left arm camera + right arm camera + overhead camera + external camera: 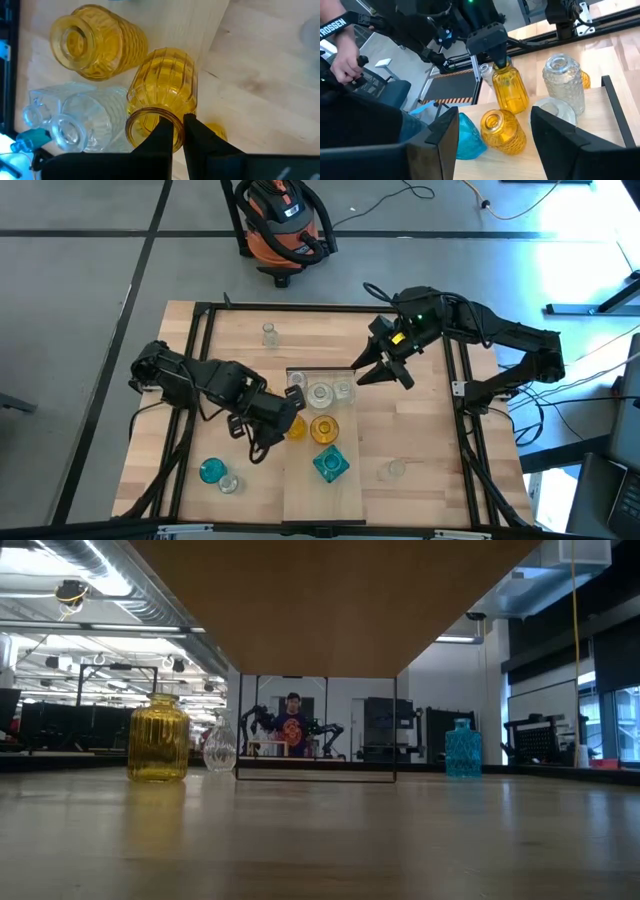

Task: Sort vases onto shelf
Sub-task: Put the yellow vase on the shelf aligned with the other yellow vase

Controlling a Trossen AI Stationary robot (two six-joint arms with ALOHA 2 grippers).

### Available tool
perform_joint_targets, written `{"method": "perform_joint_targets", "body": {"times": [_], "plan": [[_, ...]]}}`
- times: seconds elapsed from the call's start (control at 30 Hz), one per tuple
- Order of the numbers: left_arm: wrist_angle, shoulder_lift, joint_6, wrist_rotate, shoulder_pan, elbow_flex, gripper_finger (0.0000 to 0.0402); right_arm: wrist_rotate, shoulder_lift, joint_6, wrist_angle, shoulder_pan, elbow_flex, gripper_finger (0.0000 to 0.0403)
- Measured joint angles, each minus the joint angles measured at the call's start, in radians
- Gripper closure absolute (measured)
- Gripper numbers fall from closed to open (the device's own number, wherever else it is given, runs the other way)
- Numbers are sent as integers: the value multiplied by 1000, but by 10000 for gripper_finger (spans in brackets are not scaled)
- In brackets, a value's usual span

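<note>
- The left gripper (178,131) is pinched tight on the rim of a tall amber ribbed vase (162,92), one finger inside the neck and one outside; in the right wrist view the same gripper (501,61) comes down onto the mouth of this vase (510,90), which stands upright.
- From above, the left gripper (288,420) sits at the left edge of the shelf (345,485), the pale plank running down the middle of the table (420,440).
- Just beside the held vase, on the shelf, stands a rounder amber vase (95,42) with horizontal ribs; its open mouth shows it holds nothing.
- Close to the left gripper on its other side are clear glass vases (85,117), also upright and with nothing visible inside.
- A teal square vase (331,464) stands on the shelf, farther toward the near end than the amber ones.
- The right gripper (385,367) hovers with its fingers parted and nothing between them, just beyond the clear vases (320,392) at the far end of the shelf.
- Off the shelf, well apart from both grippers: a teal round vase (211,471) with a small clear one beside it, one clear vase (269,333) near the far edge of the table, another clear vase (397,470) on the right side.
- In the right wrist view a person's hand (342,62) grips a handle in the room beyond the table.
</note>
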Motion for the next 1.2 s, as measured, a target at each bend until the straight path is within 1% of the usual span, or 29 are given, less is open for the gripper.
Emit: {"method": "perform_joint_targets", "body": {"times": [0.13,0.23,0.43,0.7,1.0,1.2], "plan": [[4,12,16,17,8,0,390,-8,0,-1,-39,0,0,198],[4,24,13,58,15,0,390,-8,0,-1,-64,0,0,198],[14,29,12,58,22,0,370,-12,-2,-2,-90,0,-1,198],[19,29,-3,61,24,0,370,-27,-3,-2,-94,0,-1,198],[19,29,-20,89,24,0,353,-26,-3,-2,-97,0,-1,198],[22,28,-52,89,26,0,351,-26,-3,-2,-97,0,-1,198]]}}
